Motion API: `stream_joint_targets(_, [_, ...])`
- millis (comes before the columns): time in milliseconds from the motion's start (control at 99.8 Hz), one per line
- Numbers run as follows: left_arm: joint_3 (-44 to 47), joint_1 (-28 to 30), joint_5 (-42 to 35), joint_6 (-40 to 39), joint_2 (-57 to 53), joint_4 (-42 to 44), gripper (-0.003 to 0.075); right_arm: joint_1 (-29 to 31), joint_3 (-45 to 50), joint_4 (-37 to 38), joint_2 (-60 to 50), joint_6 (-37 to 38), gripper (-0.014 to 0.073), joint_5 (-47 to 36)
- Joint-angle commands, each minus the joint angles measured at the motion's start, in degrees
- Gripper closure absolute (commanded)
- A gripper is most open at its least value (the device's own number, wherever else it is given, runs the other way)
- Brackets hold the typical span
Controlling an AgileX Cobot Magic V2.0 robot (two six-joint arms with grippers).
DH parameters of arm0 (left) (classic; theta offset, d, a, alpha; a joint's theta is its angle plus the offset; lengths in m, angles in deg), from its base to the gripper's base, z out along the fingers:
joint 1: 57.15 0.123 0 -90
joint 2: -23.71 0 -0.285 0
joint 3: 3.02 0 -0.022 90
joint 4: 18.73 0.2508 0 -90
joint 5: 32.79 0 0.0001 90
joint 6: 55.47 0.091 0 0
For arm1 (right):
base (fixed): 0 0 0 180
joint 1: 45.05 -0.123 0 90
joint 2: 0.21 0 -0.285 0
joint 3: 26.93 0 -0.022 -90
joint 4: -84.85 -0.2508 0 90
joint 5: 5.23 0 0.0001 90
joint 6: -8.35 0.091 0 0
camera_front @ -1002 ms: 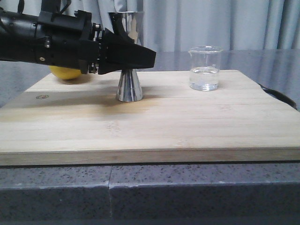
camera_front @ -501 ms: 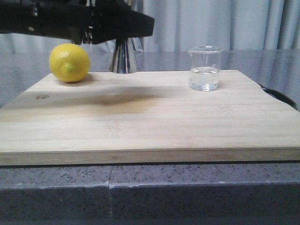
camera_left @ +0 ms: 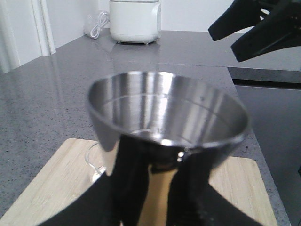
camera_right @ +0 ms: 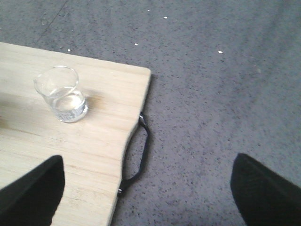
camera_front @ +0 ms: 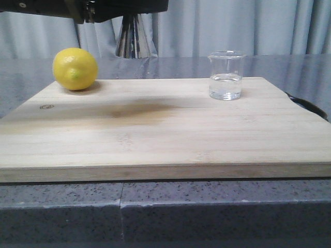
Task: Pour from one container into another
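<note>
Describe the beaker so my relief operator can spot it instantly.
Start at the wooden cutting board on the grey counter. Near its far right corner stands the small clear glass beaker, holding a little clear liquid. Its only neighbour on the board, the lemon, is yellow, opaque and far left.

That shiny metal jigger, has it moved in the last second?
Yes. The steel jigger, held by the left gripper, rose off the wooden board, to the right of the lemon.

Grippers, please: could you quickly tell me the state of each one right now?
Left gripper: closed on the steel jigger, lifted off the cutting board.
Right gripper: open, holding nothing, near the glass beaker.
</note>
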Motion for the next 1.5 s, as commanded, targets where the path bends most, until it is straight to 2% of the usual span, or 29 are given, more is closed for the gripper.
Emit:
stream_joint_targets(0, [-1.5,-0.4,6.2,-0.5,-2.7,-4.9,0.0531,-2.0,-3.5,-1.0,2.5,-1.9,-0.0034,-5.5])
stream_joint_targets(301, [-1.5,-0.4,5.6,-0.5,-2.6,-4.9,0.0531,-11.9,-4.9,-1.2,12.7,-1.9,-0.0034,-16.7])
stream_joint_targets(511, [-1.5,-0.4,5.6,-0.5,-2.6,-4.9,0.0531,-15.3,-4.9,-3.4,19.8,-1.9,-0.0034,-25.2])
stream_joint_targets(701, [-1.5,-0.4,5.6,-0.5,-2.6,-4.9,0.0531,-17.7,-3.8,-4.2,24.1,-1.9,-0.0034,-36.2])
stream_joint_targets(792, [-1.5,-0.4,5.6,-0.5,-2.6,-4.9,0.0531,-18.1,-0.5,-4.2,24.3,-1.4,-0.0034,-42.1])
stream_joint_targets(942, [-1.5,-0.4,5.6,-0.5,-2.6,-4.9,0.0531,-18.2,8.0,-4.2,24.3,-0.1,-0.0034,-56.4])
stream_joint_targets(1052, [-1.5,-0.4,5.6,-0.5,-2.6,-4.9,0.0531,-18.2,14.3,-3.6,24.4,3.4,-0.0034,-65.9])
stream_joint_targets(1142, [-1.5,-0.4,5.6,-0.5,-2.6,-4.9,0.0531,-18.2,18.3,0.7,25.0,8.4,-0.0034,-72.5])
stream_joint_targets(1213, [-1.5,-0.4,5.6,-0.5,-2.6,-4.9,0.0531,-18.2,19.9,5.2,26.6,11.9,-0.0034,-76.4])
stream_joint_targets(1493, [-1.5,-0.4,5.6,-0.5,-2.6,-4.9,0.0531,-18.1,20.3,5.2,36.4,11.6,-0.0034,-88.2])
